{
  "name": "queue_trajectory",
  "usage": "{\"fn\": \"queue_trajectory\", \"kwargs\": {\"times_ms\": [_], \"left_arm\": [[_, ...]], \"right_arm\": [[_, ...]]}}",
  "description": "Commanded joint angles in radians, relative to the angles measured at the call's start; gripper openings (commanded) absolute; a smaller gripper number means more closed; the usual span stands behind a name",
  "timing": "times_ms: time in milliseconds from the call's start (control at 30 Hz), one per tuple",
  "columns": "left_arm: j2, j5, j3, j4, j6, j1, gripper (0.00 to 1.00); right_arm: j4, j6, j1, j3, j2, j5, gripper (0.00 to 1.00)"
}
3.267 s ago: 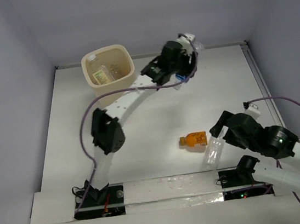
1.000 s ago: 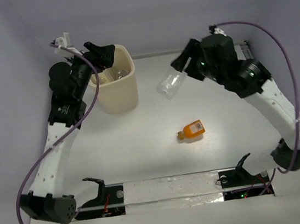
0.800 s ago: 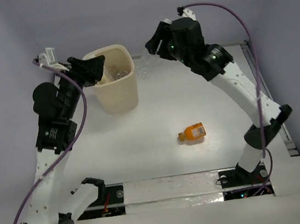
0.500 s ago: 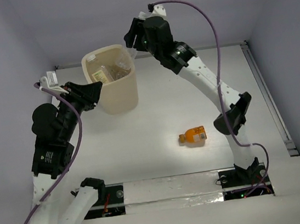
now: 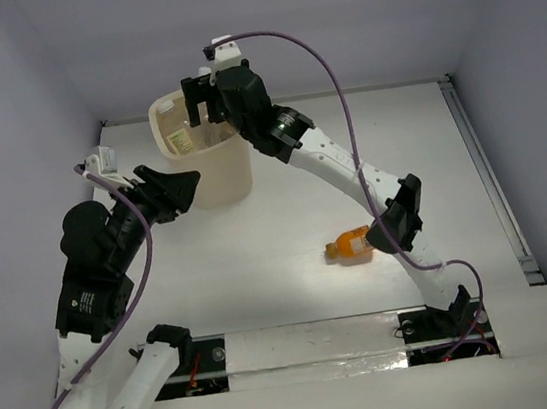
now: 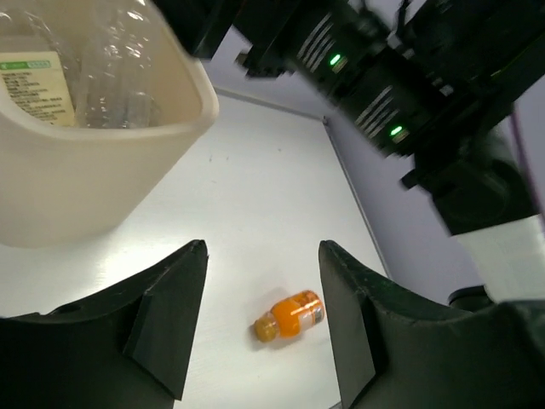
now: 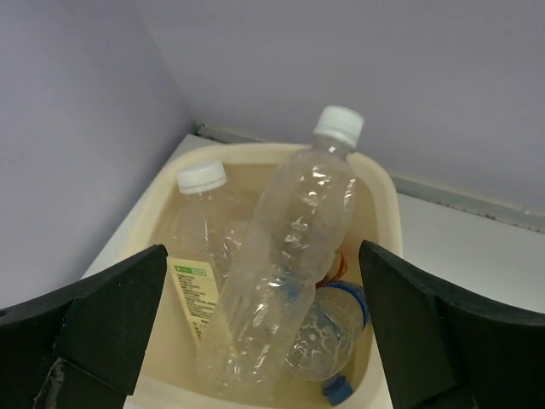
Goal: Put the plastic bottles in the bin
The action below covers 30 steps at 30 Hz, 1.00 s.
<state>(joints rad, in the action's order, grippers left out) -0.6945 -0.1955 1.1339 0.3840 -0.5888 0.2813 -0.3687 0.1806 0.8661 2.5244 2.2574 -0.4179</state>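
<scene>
The cream bin (image 5: 216,178) stands at the far left. My right gripper (image 5: 208,106) hangs over it, open and empty (image 7: 262,250). Below it, the plain white-capped bottle (image 7: 289,247) leans in the bin (image 7: 387,200), its cap above the far rim. Beside it are the pale-yellow-labelled bottle (image 7: 196,294) and a blue-capped one (image 7: 332,332). The stubby orange bottle (image 5: 350,247) lies on its side mid-table, also in the left wrist view (image 6: 289,314). My left gripper (image 5: 172,185) is open and empty (image 6: 262,256), in the air just in front of the bin (image 6: 77,187).
The right arm's elbow (image 5: 401,213) stands just right of the orange bottle and covers its end. Grey walls close the table at the back and on both sides. A metal rail (image 5: 487,176) runs along the right edge.
My right arm swung left across the table with the plain clear bottle to above the bin; the bottle now stands in the bin. My left arm swung left to just in front of the bin.
</scene>
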Motion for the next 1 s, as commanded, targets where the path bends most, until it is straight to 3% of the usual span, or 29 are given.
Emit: {"fn": "queue_trajectory", "kwargs": {"times_ms": [0, 133, 167, 200, 233, 300, 333, 400, 433, 467, 567, 600, 667, 700, 733, 800, 967], "left_arm": [[-0.028, -0.094, -0.039, -0.065, 0.066, 0.024, 0.52], [-0.080, -0.035, -0.094, -0.151, 0.095, 0.177, 0.55], [-0.101, -0.012, -0.097, -0.178, 0.104, 0.223, 0.55], [-0.124, 0.025, -0.094, -0.195, 0.115, 0.322, 0.55], [-0.185, 0.048, -0.088, -0.207, 0.139, 0.375, 0.54], [-0.264, 0.126, -0.048, -0.231, 0.176, 0.526, 0.53], [-0.357, 0.143, -0.028, -0.234, 0.223, 0.568, 0.51], [-0.456, 0.174, 0.039, -0.231, 0.265, 0.633, 0.45], [-0.549, 0.174, 0.061, -0.231, 0.285, 0.682, 0.35], [-0.594, 0.173, 0.101, -0.240, 0.320, 0.700, 0.32], [-0.735, 0.133, 0.162, -0.273, 0.357, 0.745, 0.33], [-0.767, 0.095, 0.180, -0.277, 0.381, 0.745, 0.36], [-0.873, 0.061, 0.248, -0.245, 0.430, 0.763, 0.55], [-0.908, 0.030, 0.269, -0.231, 0.451, 0.763, 0.62], [-0.972, 0.025, 0.291, -0.212, 0.466, 0.774, 0.73], [-1.028, 0.015, 0.339, -0.165, 0.507, 0.774, 0.80], [-1.160, 0.103, 0.388, -0.125, 0.544, 0.774, 0.97]], "right_arm": [[0.119, -0.046, -0.015, 0.019, -0.157, -0.004, 1.00], [0.103, -0.018, -0.015, -0.097, -0.313, -0.085, 0.99], [0.099, 0.018, -0.025, -0.148, -0.408, -0.102, 0.94], [0.088, 0.048, -0.042, -0.274, -0.462, -0.107, 0.60], [0.086, 0.078, -0.053, -0.353, -0.520, -0.104, 0.35], [0.105, 0.161, -0.071, -0.532, -0.715, -0.102, 0.00], [0.109, 0.186, -0.081, -0.714, -0.780, -0.101, 0.00], [0.116, 0.235, -0.081, -0.887, -0.977, -0.108, 0.00], [0.110, 0.255, -0.081, -0.968, -1.043, -0.131, 0.00], [0.075, 0.305, -0.091, -1.110, -1.106, -0.142, 0.00], [-0.005, 0.409, -0.091, -1.321, -1.344, -0.163, 0.04], [-0.078, 0.436, -0.091, -1.361, -1.395, -0.167, 0.11], [-0.206, 0.534, -0.091, -1.450, -1.533, -0.183, 0.26], [-0.243, 0.566, -0.091, -1.472, -1.574, -0.191, 0.48], [-0.280, 0.595, -0.091, -1.493, -1.651, -0.197, 0.60], [-0.367, 0.677, -0.091, -1.542, -1.720, -0.200, 0.78], [-0.473, 0.763, -0.091, -1.602, -1.890, -0.145, 0.84]]}}
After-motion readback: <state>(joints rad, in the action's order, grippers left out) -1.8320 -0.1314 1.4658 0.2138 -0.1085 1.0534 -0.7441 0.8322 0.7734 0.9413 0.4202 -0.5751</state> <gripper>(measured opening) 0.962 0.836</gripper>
